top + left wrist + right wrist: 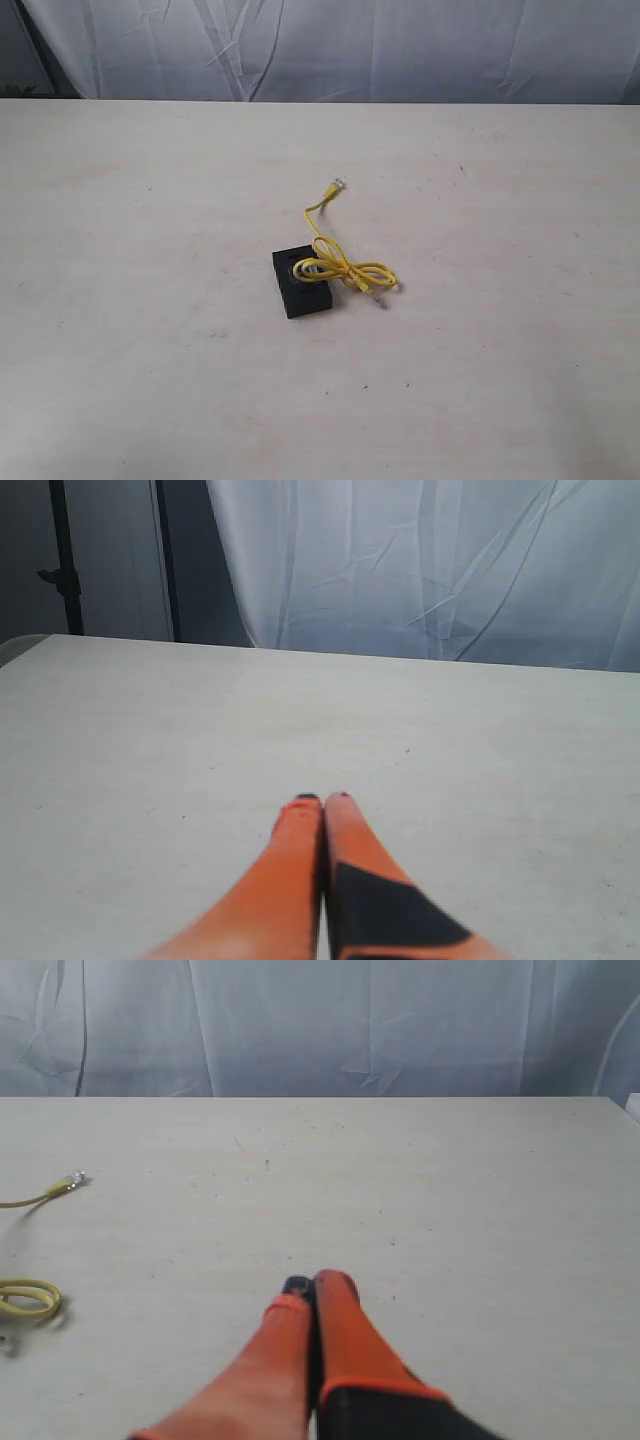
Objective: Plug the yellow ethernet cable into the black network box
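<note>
Yellow cable (343,266) lay looped partly over box (300,288), mid surface (150,350). Likely light, floppy; best hold seemed just behind free plug (335,184). Left end effector (323,800), right end effector (312,1285) both closed, empty.

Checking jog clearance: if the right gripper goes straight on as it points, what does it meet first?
Way looks free: the shut orange right gripper points along the beige table toward the white cloth backdrop. The thin yellow ethernet cable lies off to one side. Depth unclear.

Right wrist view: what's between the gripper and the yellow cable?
Only bare table separates the right gripper from the yellow cable, shown in the right wrist view.
</note>
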`<state>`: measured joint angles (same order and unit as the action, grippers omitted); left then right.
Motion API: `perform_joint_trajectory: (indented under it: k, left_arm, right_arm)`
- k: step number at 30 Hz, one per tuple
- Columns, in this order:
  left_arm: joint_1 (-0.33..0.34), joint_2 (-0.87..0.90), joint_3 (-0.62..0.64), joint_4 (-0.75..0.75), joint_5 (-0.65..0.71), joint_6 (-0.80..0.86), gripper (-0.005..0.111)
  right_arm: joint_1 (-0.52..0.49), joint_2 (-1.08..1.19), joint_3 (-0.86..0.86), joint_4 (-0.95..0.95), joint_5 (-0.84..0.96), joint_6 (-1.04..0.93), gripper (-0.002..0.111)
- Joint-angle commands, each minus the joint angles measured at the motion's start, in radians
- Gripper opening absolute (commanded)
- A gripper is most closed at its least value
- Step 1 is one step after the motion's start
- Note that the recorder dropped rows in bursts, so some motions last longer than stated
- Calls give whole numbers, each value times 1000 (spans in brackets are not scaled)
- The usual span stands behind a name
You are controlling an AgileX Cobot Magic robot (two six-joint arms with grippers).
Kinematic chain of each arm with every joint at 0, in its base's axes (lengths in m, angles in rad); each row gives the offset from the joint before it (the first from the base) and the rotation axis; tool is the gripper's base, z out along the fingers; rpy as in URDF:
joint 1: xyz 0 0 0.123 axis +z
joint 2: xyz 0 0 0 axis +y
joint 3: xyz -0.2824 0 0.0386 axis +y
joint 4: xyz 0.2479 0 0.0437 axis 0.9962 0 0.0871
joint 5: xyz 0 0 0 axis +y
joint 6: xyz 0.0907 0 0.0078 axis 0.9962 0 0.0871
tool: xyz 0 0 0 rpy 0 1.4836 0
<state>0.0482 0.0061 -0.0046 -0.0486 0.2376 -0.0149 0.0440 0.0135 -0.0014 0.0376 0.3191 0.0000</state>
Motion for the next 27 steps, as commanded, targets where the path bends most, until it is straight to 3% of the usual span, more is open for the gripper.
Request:
perform_joint_trajectory:
  k: [1,27]
  left_arm:
    - [2,-6,5,1,-7,-3,0]
    - [2,-6,5,69,-7,-3,0]
  right_arm:
    - [-3,-4,1,2,-9,0,-1]
    - [-3,-4,1,-6,-20,0,-1]
